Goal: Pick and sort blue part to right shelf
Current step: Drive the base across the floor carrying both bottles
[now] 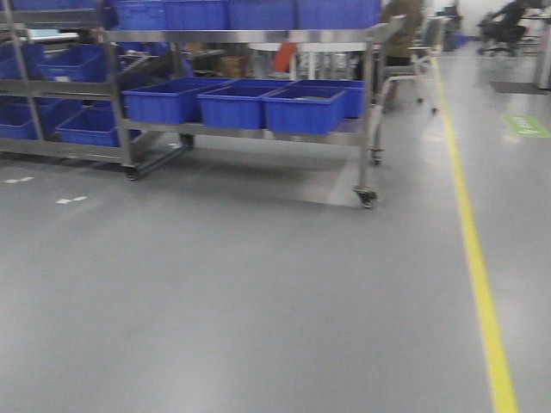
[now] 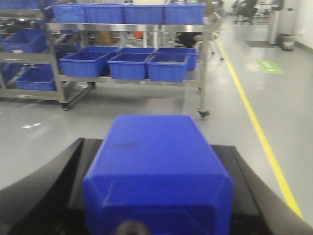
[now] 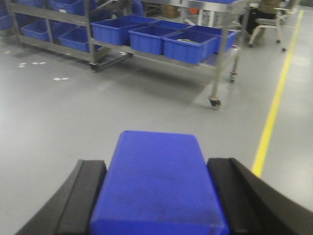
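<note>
In the left wrist view my left gripper [image 2: 157,196] is shut on a blue box-shaped part [image 2: 157,161], with black fingers [image 2: 58,188] against both of its sides. In the right wrist view my right gripper [image 3: 159,196] is shut on a second blue part [image 3: 159,181], with black fingers [image 3: 85,196] on each side. Both parts are held above the grey floor and face a wheeled metal shelf rack [image 1: 372,103] that holds blue bins [image 1: 303,108]. Neither gripper shows in the front view.
The rack also shows in the left wrist view [image 2: 202,63] and the right wrist view [image 3: 238,34]. A second rack with blue bins [image 1: 77,125] stands to its left. A yellow floor line [image 1: 479,267] runs along the right. A chair [image 1: 422,52] stands behind the rack.
</note>
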`<action>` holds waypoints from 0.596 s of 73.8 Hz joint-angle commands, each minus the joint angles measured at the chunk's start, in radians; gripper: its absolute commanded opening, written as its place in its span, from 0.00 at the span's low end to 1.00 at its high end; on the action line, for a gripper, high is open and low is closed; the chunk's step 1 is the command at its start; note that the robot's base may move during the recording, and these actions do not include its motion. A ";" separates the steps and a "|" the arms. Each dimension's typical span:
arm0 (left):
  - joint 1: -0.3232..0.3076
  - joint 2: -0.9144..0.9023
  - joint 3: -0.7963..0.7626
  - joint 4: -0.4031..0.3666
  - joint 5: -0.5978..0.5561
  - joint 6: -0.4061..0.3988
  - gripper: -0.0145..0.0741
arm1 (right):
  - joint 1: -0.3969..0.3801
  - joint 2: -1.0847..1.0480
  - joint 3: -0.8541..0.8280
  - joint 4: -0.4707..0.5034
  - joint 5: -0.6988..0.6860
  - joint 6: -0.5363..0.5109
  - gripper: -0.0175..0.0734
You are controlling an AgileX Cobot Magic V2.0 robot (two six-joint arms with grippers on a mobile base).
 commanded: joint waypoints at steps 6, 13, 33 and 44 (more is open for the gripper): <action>-0.005 0.016 -0.027 0.004 -0.094 0.000 0.50 | -0.002 0.021 -0.028 -0.025 -0.093 -0.007 0.47; -0.005 0.016 -0.027 0.004 -0.094 0.000 0.50 | -0.002 0.021 -0.028 -0.025 -0.093 -0.007 0.47; -0.005 0.016 -0.027 0.004 -0.094 0.000 0.50 | -0.002 0.021 -0.028 -0.025 -0.093 -0.007 0.47; -0.005 0.016 -0.027 0.004 -0.094 0.000 0.50 | -0.002 0.021 -0.028 -0.025 -0.093 -0.007 0.47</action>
